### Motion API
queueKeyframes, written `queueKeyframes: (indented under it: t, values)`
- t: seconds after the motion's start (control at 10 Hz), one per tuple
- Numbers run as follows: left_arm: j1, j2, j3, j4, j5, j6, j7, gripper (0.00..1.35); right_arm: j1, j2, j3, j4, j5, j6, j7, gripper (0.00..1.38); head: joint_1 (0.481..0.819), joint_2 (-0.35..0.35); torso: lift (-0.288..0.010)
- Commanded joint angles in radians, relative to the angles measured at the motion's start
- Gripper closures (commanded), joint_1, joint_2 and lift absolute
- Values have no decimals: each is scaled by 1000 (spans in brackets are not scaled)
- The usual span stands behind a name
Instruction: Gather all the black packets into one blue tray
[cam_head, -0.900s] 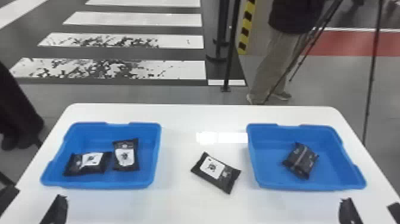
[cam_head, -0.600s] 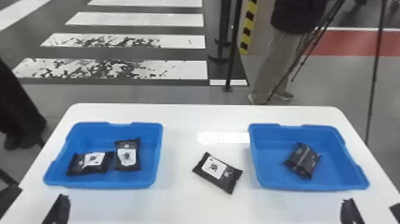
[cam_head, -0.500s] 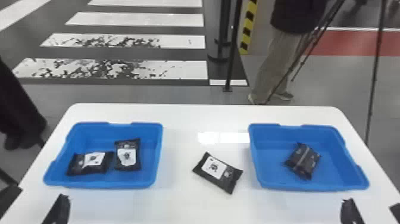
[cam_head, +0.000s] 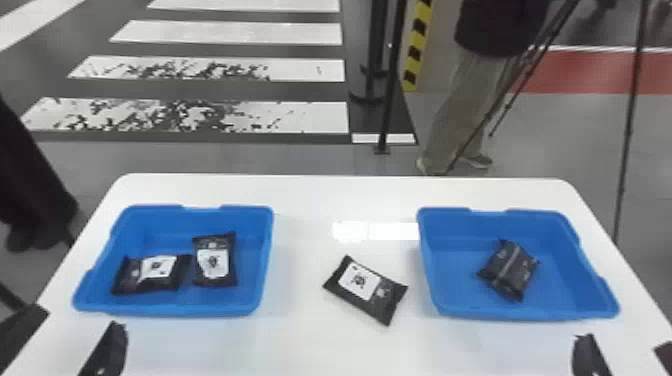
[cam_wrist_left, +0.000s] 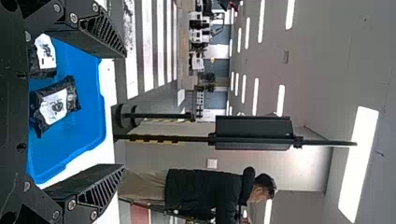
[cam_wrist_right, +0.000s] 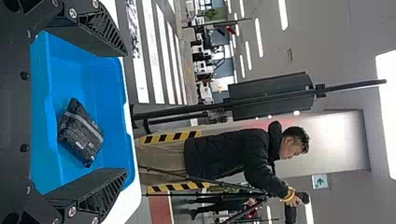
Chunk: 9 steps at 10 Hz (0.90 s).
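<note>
- Left tool (cam_head: 80, 320) and right tool (cam_head: 624, 342) are gaping empty near the counter (cam_head: 305, 200)
- Black packet (cam_head: 367, 290) is lying on counter; left tray (cam_head: 175, 306) is holding two, right tray (cam_head: 592, 280) one
- Pole (cam_head: 389, 90) is standing beyond counter

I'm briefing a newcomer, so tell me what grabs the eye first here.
Two bright blue trays on the white table: the left tray holds two black packets, the right tray one. Between them, a lone packet lies askew on the table.
</note>
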Motion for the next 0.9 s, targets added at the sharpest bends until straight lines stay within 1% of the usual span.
queueKeyframes:
  t: [0.0, 0.1, 0.2, 0.3, 0.4, 0.5, 0.6, 0.7, 0.8]
  values:
    - [-38, 21, -28, -2, -18, 49, 0, 203, 1, 2, 0, 2, -3, 0, 0, 145, 695, -34, -110]
    - [-75, 40, -62, -2, -42, 79, 0, 202, -2, 2, 0, 0, -3, 0, 0, 145, 695, -51, -110]
    - [-112, 68, -107, -2, -58, 123, 0, 202, -2, 2, 0, 2, -3, 0, 0, 145, 695, -65, -110]
    - [-154, 91, -149, -2, -83, 177, -2, 202, -2, 2, 0, 2, -5, 0, 0, 145, 695, -96, -110]
    - [-203, 111, -187, -2, -115, 253, -8, 202, -4, 2, 0, 5, -7, 0, 2, 145, 695, -143, -110]
    - [-249, 123, -209, -2, -165, 329, -23, 202, -7, 2, 0, 7, -11, 0, 2, 145, 695, -184, -110]
    - [-296, 122, -215, 0, -239, 408, -45, 202, -7, 2, 0, 7, -13, 0, 2, 145, 695, -217, -110]
    - [-340, 116, -219, 10, -295, 481, -66, 203, -7, 2, 0, 7, -15, 0, 2, 145, 695, -229, -110]
    - [-409, 129, -269, 54, -321, 533, -75, 203, -7, 2, 0, 10, -17, 0, 3, 145, 695, -236, -110]
